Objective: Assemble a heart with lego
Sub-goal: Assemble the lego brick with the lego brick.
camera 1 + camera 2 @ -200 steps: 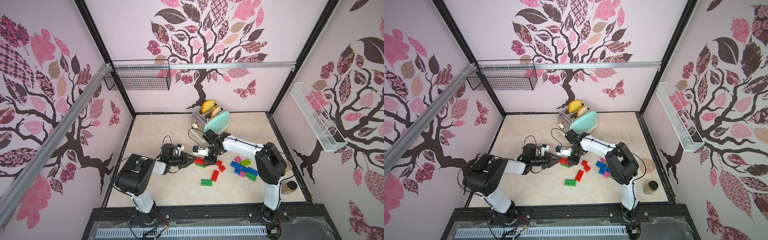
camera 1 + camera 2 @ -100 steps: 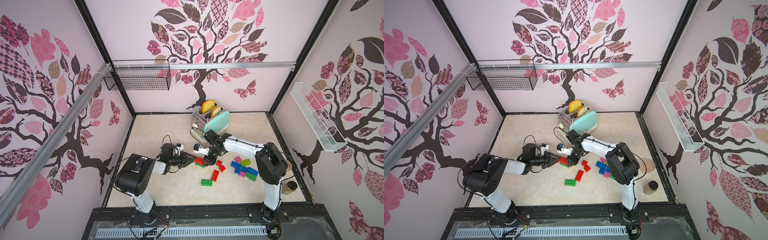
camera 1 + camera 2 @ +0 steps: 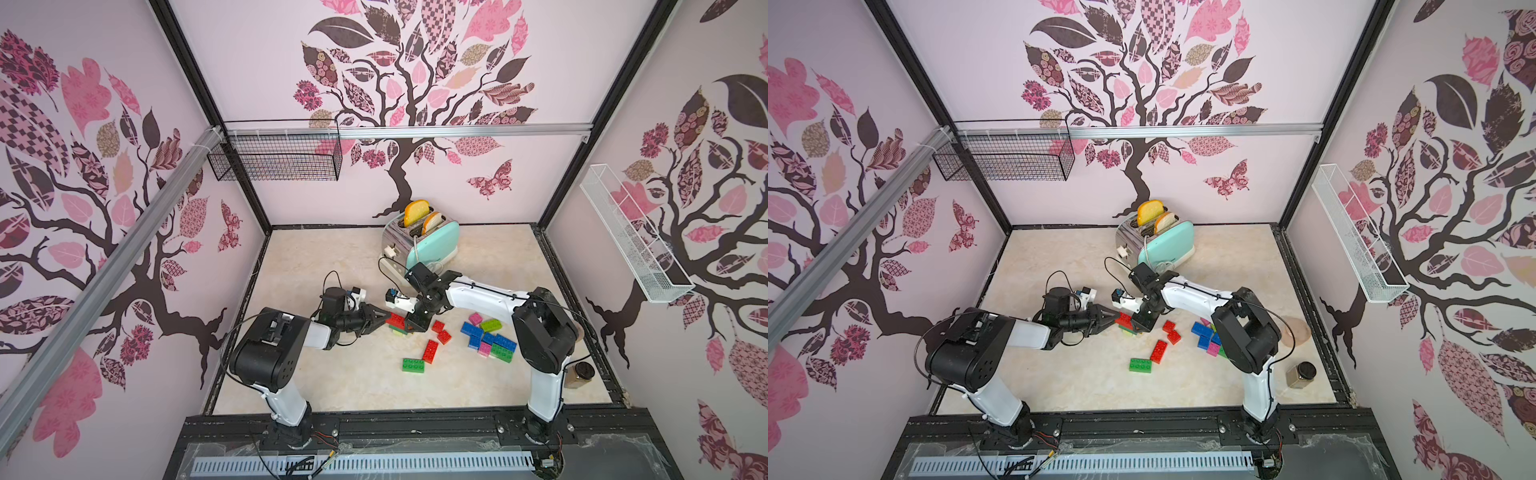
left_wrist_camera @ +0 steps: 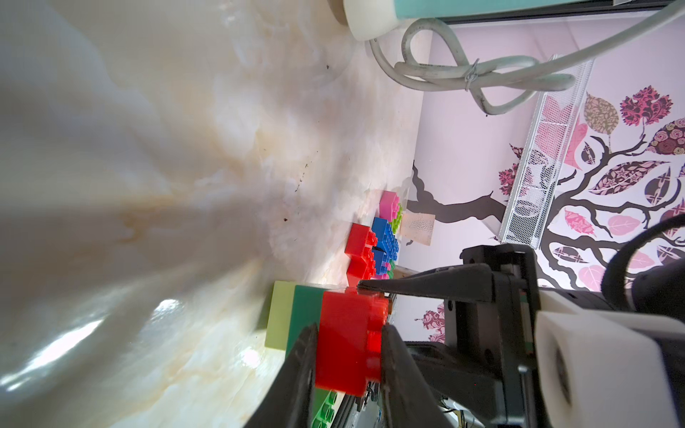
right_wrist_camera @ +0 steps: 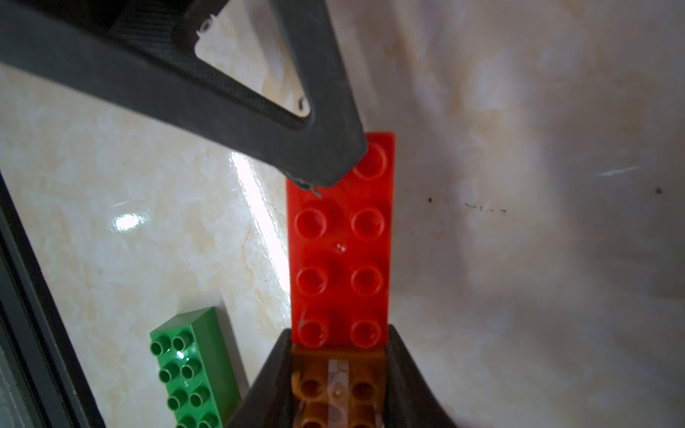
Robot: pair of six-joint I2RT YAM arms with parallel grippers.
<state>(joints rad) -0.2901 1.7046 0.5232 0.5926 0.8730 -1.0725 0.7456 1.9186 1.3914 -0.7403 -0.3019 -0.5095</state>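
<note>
Biggest thing on the floor is the mint toaster [image 3: 434, 245] with two bread slices sticking up, so I'll place everything off that. Both arms meet just in front of it, on the robot's side.

The left claw [image 4: 350, 359] is clamped on one end of a red 2x4 brick [image 5: 341, 252], with one finger over the studs. In the left wrist view that brick sits on a green layer [image 4: 305, 307] and a lime layer [image 4: 280, 315].

The right claw [image 5: 339, 385] comes down at the brick's other end. It's squeezed onto an orange-brown brick [image 5: 337, 392] that butts right up against the red one.

Farther from the toaster than the stack there's a loose bunch of blue, pink, lime and green bricks [image 3: 488, 340]. Three small red bricks [image 3: 430, 351] lie between that bunch and the stack, and a lone green 2x4 [image 3: 413, 365] sits out beyond them.
</note>
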